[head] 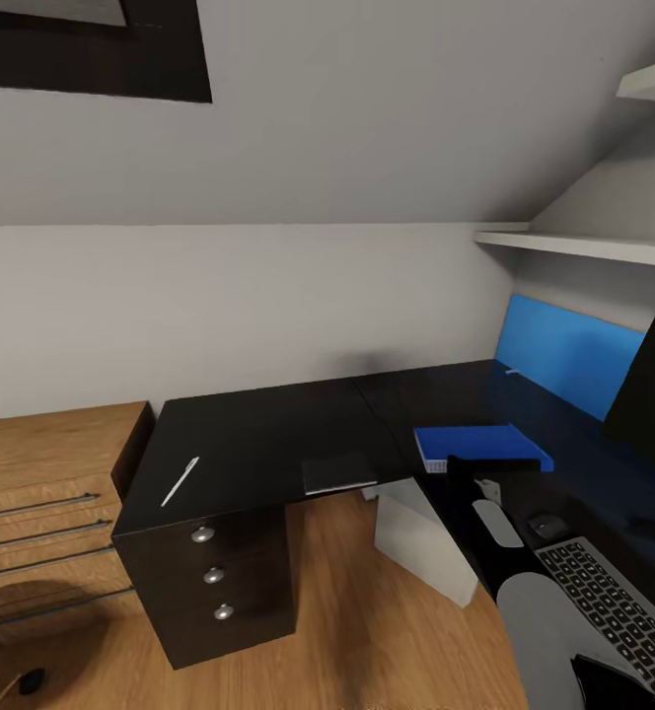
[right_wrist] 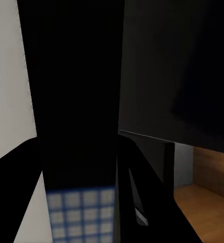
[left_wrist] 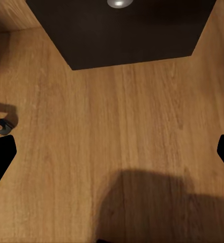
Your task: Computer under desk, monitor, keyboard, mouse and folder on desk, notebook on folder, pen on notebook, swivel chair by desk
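right claw (head: 463, 465) holding folder (head: 480, 443)

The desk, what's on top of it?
On the desk lie the pen, notebook, mouse, keyboard and monitor; the right claw holds the blue folder. The right arm covers the folder's near edge.

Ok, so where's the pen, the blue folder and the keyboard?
pen (head: 180, 481): head view, middle of the thin white stick on the desk.
blue folder (head: 480, 442): head view, its blue top cover.
keyboard (head: 614, 611): head view, the grey keys.
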Controlling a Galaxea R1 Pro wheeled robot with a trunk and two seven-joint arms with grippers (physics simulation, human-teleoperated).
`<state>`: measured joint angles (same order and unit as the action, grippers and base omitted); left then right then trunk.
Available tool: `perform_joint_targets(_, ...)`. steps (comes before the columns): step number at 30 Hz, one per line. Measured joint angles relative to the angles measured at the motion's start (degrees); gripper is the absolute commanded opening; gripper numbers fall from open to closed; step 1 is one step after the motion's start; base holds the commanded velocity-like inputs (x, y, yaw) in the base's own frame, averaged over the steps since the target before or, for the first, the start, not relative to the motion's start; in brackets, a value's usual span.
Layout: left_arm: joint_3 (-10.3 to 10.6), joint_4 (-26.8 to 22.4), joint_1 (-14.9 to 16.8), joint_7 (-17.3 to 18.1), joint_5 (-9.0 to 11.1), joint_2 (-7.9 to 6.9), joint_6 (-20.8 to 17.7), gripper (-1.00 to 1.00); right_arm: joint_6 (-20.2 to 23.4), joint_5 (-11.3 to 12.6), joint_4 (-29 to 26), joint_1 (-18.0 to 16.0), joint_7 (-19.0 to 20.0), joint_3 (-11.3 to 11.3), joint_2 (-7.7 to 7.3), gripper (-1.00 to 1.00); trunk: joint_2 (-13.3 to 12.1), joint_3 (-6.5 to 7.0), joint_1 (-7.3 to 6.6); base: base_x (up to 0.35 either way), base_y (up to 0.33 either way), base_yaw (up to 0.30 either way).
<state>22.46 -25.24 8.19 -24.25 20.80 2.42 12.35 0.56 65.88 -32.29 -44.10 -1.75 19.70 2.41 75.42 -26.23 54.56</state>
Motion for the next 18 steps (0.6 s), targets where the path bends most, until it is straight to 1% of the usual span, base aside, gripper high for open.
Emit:
perform_joint_targets(5, -0.01, -0.01, 0.01, 0.0, 0.01, 0.0, 0.0, 1.0, -0.03, -0.01, 0.13, -0.01, -0.01, -0.01, 0.0, -1.0, 0.0, -0.09, 0.0, 0.0, 0.0, -0.036)
perform_joint_targets(12, -0.01, 0.0, 0.01, 0.0, -0.04, 0.0, 0.0, 1.0, 0.01, 0.0, 0.13, 0.0, -0.01, -0.02, -0.02, -1.0, 0.0, -0.47, 0.0, 0.0, 0.0, -0.124)
perform_joint_targets(18, -0.01, -0.01, -0.01, -0.03, -0.04, 0.0, 0.0, 1.0, 0.02, -0.01, 0.14, 0.0, -0.01, -0.06, -0.04, -1.0, 0.0, -0.7, 0.0, 0.0, 0.0, -0.036)
